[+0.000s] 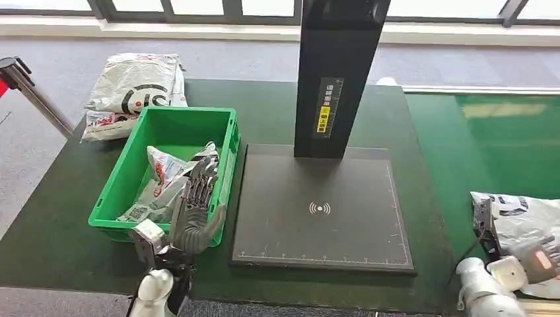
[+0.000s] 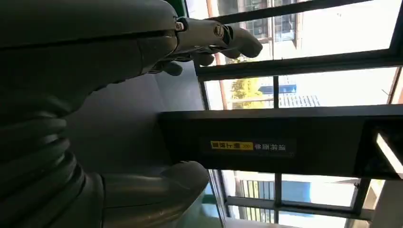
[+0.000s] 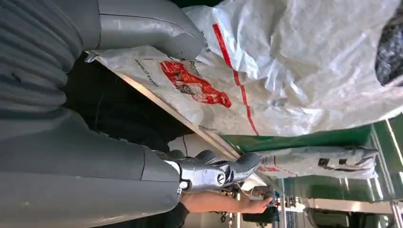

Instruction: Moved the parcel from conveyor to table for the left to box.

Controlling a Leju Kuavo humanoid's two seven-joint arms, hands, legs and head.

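A white plastic parcel with red print lies on the green conveyor at the right. My right hand is at its near edge, thumb on the wrapping and the dark fingers spread apart past the edge; no grip shows. My left hand hovers over the front right part of the green box, fingers stretched out and holding nothing. In the left wrist view the left hand's fingers are likewise straight. White parcels lie inside the box.
A black scanner pad with a tall black post fills the table's middle. Another parcel lies on the table behind the box. A further parcel rests down the conveyor, near a person's hand.
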